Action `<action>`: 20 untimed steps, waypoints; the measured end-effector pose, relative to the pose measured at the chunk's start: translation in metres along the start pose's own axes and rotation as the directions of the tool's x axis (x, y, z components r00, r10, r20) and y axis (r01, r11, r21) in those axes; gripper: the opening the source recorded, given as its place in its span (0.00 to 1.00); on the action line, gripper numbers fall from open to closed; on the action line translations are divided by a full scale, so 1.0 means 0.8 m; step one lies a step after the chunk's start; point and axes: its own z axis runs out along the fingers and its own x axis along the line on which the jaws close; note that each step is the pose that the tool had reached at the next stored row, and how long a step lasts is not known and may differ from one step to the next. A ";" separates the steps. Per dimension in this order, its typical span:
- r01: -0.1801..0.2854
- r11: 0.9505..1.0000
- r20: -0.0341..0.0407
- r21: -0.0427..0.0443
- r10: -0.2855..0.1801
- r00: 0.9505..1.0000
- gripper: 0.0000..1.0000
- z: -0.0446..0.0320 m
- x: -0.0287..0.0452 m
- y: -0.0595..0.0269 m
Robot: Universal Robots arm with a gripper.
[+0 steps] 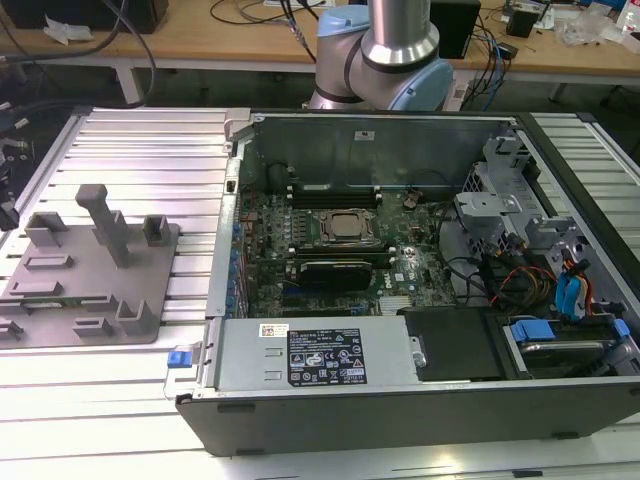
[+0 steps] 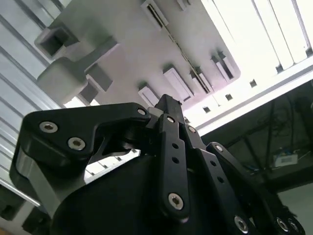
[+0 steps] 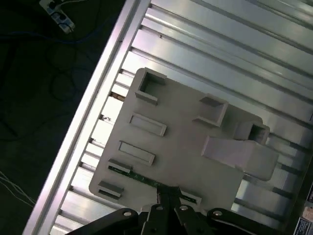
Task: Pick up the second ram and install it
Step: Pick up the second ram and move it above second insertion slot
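The second ram [image 3: 146, 179] is a thin green stick standing on its long edge in slotted holders along one edge of the grey tray [image 3: 186, 147]. In the exterior view the ram [image 1: 60, 299] shows as a dark strip on the tray [image 1: 150, 260], which sits at that view's left. My gripper [image 3: 167, 192] hangs above the tray, its tips off to one side of the ram and clear of it. The black fingers [image 2: 168, 127] stand pressed together with nothing between them. My gripper [image 2: 166, 100] points at the tray [image 2: 127, 44] from above.
An open computer case [image 1: 400, 400] lies at the exterior view's right. Its motherboard carries a silver processor [image 1: 345, 226] with dark memory slots [image 1: 335, 188] beside it. The tray's one tall post rises away from the ram. The ribbed aluminium table [image 1: 150, 150] ends just beyond the tray.
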 end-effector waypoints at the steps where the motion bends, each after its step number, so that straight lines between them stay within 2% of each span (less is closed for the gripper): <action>1: 0.026 1.000 -0.001 -0.001 -0.026 1.000 0.08 0.0001 0.0000 0.000; 3: 0.071 0.997 -0.003 -0.003 -0.071 0.997 0.08 0.0003 0.0000 0.000; 4: 0.110 0.994 -0.005 -0.004 -0.110 0.994 0.08 0.0005 0.0000 0.000; 6: 0.154 0.988 -0.006 -0.006 -0.154 0.988 0.08 0.0007 0.0000 0.000; 7: 0.197 0.980 -0.008 -0.008 -0.197 0.980 0.08 0.0009 0.0000 0.000; 8: 0.247 0.969 -0.010 -0.011 -0.247 0.969 0.08 0.0010 0.0001 0.000; 9: 0.276 0.961 -0.011 -0.012 -0.276 0.961 0.08 0.0011 0.0000 0.000; 10: 0.318 0.948 -0.012 -0.014 -0.318 0.948 0.08 0.0012 0.0000 0.000; 11: 0.345 0.938 -0.013 -0.016 -0.345 0.938 0.08 0.0012 0.0000 0.000; 12: 0.369 0.929 -0.014 -0.017 -0.369 0.929 0.08 0.0013 0.0001 0.000; 13: 0.386 0.922 -0.015 -0.018 -0.386 0.922 0.08 0.0013 0.0001 0.000; 16: 0.447 0.894 -0.016 -0.022 -0.447 0.894 0.08 0.0014 0.0001 0.000; 17: 0.461 0.887 -0.017 -0.023 -0.462 0.887 0.08 0.0015 0.0001 0.000; 19: 0.512 0.859 -0.018 -0.026 -0.513 0.858 0.08 0.0017 0.0001 0.000; 20: 0.531 0.847 -0.018 -0.027 -0.531 0.847 0.08 0.0017 0.0001 0.000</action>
